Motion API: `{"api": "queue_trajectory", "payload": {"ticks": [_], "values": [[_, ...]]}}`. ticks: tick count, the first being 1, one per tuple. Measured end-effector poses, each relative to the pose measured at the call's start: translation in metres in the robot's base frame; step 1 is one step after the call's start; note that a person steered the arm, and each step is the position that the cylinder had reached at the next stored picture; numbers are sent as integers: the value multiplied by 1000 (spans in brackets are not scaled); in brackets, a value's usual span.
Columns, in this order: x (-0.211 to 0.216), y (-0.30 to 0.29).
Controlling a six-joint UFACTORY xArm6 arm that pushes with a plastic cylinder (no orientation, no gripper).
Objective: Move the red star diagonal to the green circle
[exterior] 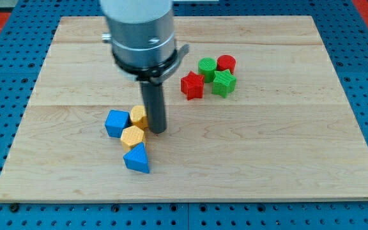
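Observation:
The red star [192, 85] lies on the wooden board [267, 147] right of centre, near the view's top. It touches the green circle [206, 68], which sits up and to its right. A green star [223, 83] is right of the red star, and a red circle [226, 64] is right of the green circle. My tip [157, 131] is down and to the left of the red star, well apart from it, beside a yellow block [138, 117].
A blue cube [117, 123], a second yellow block [133, 137] and a blue triangle [137, 159] cluster left of and below my tip. The board rests on a blue pegboard [5, 76]. The arm's grey body [139, 32] hangs over the board's top.

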State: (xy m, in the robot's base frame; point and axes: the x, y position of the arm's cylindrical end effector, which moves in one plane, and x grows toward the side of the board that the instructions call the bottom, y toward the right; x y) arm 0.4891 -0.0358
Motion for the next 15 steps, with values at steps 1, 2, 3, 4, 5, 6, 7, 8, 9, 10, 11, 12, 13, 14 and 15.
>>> {"api": "queue_trajectory", "payload": {"ticks": [1, 2, 3, 4, 5, 6, 7, 8, 9, 10, 11, 12, 13, 14, 15], "values": [[-9, 29], [-10, 29], [-10, 29], [-10, 31], [-10, 43], [-7, 57], [42, 72], [97, 73], [112, 30], [107, 41], [24, 64], [-41, 95], [-58, 50], [-85, 51], [-158, 28]]}}
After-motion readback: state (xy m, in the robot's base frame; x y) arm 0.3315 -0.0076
